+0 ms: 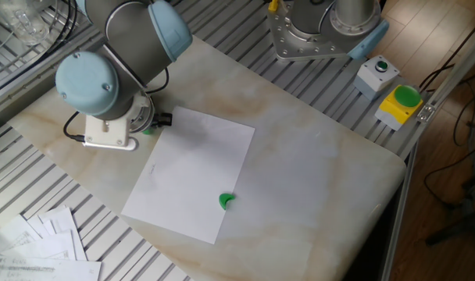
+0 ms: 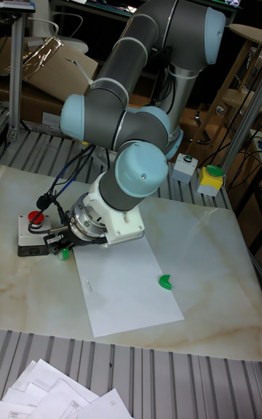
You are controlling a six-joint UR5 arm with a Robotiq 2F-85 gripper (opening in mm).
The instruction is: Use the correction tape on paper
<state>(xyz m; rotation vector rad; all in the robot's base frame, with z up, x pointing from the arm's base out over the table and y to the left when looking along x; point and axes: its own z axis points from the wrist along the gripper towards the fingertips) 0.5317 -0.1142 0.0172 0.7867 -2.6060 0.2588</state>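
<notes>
arm hanging low over the dispenser, paper not yet taped

gripper [image 2: 64, 242] is sitting low at the far-left corner of the paper [image 1: 194, 173], mostly hidden under the wrist in both views, so nobody can be telling whether its fingers are spread or closed. a speck of green is peeking out right beside the wrist, and that is looking like the correction tape [image 1: 147, 130], lying on the table [image 1: 316, 179] just off the sheet's edge; whether the fingers are touching it cannot be told. the sheet itself is lying flat and slightly turned on the marble top, carrying only faint marks near its left edge. a green crescent piece [image 1: 226, 200] is resting on the sheet's lower part, well apart from the arm. further out, a grey box with a red button [image 2: 30, 225] is sitting just beside the wrist, and printed sheets [image 1: 42, 242] are fanning out at the near-left corner.

judging by this, the task is sitting in its opening step: the grasp is unconfirmed, and carrying the dispenser onto the sheet and dragging its tip across are remaining.
</notes>
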